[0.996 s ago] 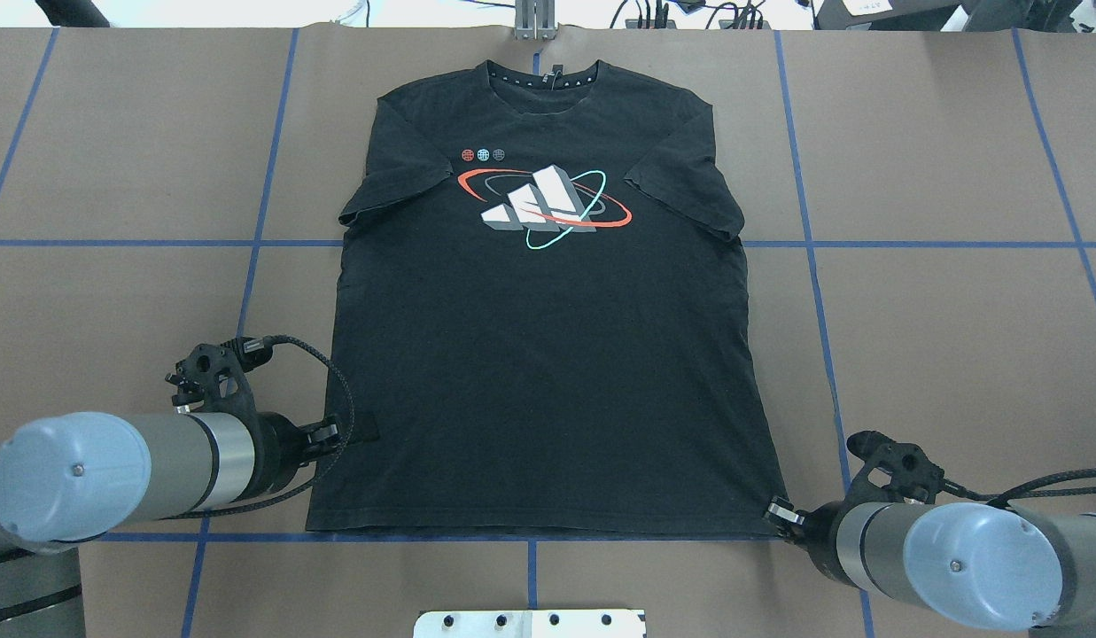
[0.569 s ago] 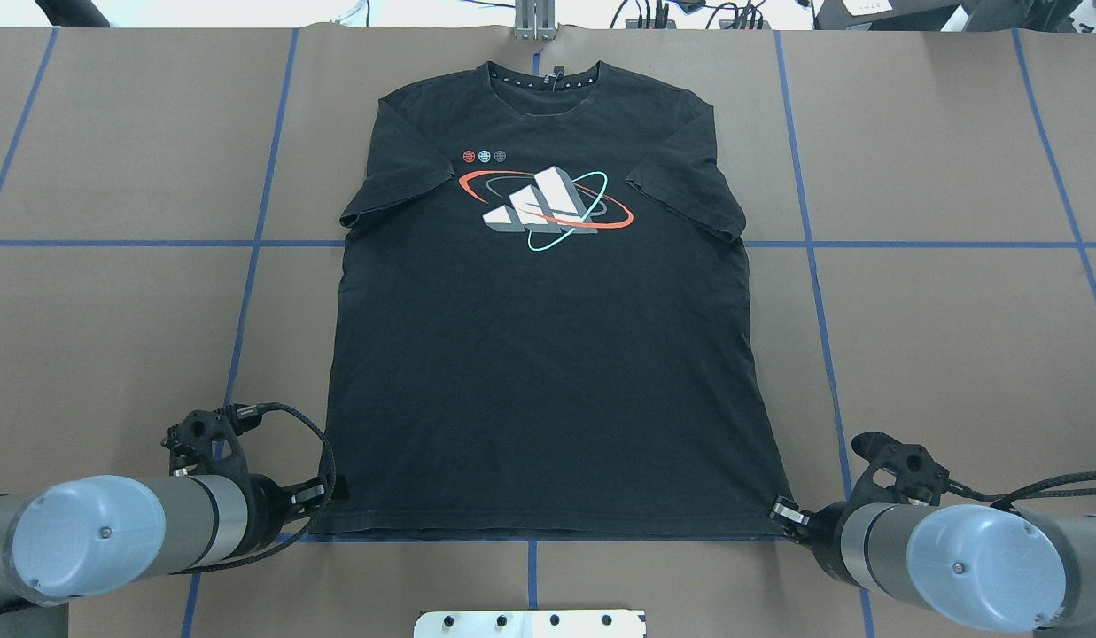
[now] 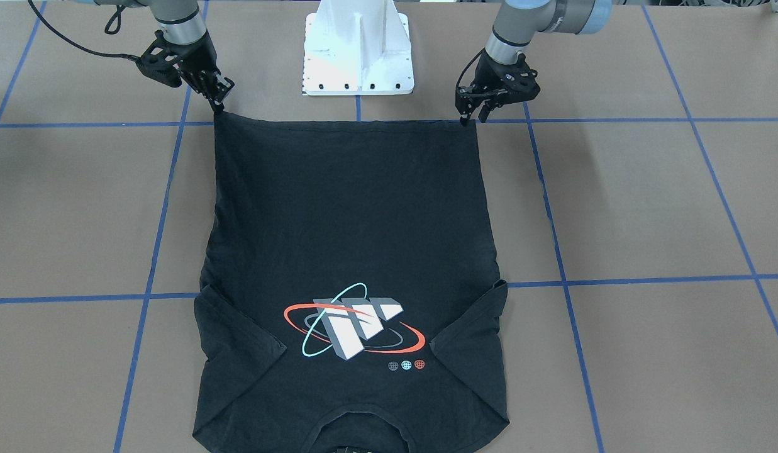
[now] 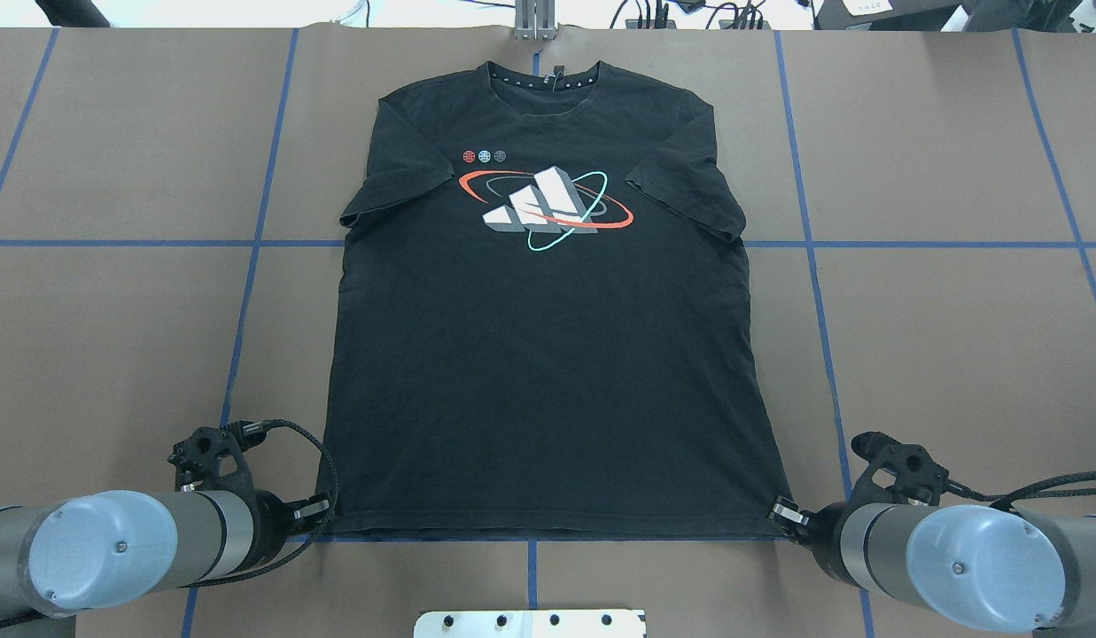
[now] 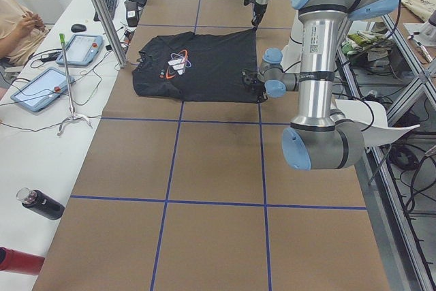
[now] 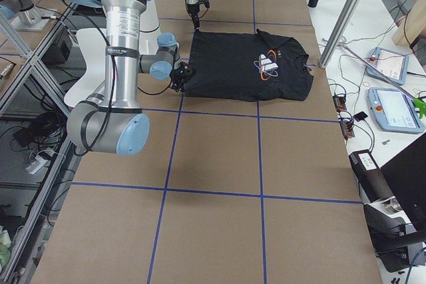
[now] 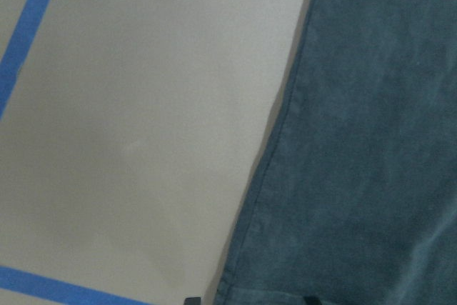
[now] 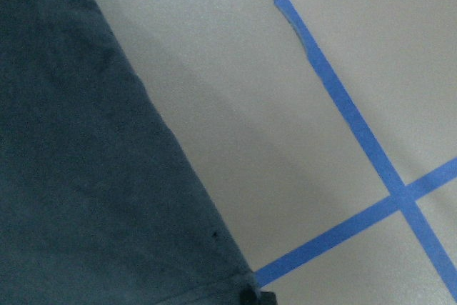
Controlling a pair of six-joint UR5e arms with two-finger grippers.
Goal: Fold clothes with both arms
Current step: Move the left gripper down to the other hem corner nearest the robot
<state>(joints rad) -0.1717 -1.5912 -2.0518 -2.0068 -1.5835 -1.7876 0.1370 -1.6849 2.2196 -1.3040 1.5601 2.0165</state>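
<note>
Shirt (image 4: 548, 372) flat on table (image 4: 955, 354), print up, hem toward robot. Right gripper (image 4: 781, 516): jaws together on its hem corner. Left gripper (image 4: 317, 516): jaws apart, straddling the other corner (not yet pinched). Step: grasping hem. Next, probably: close left, then lift both corners evenly.

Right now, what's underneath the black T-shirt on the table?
The T-shirt lies flat on the brown table. Blue tape lines run in under its edges; whatever else lies beneath is covered.
</note>
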